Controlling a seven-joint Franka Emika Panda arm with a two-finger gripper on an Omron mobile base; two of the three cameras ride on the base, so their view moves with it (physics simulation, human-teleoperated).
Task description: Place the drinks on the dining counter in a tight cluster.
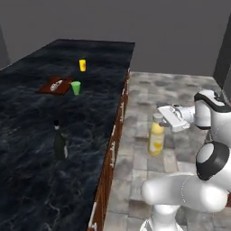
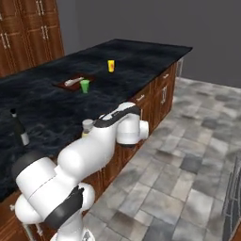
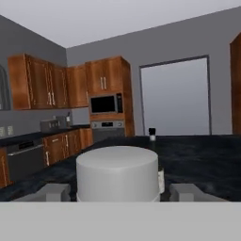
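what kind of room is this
A home kitchen, it seems. Brown wooden cabinets line the wall, with a built-in microwave above an oven, and a long black marble island counter stands on a grey tiled floor.

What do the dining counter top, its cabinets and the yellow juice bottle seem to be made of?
Dining counter: polished black stone, probably marble, with pale veins.
Cabinets: reddish-brown wood with a smooth finish and silver handles.
Yellow juice bottle: likely translucent plastic, possibly glass, with a matte whitish cap.
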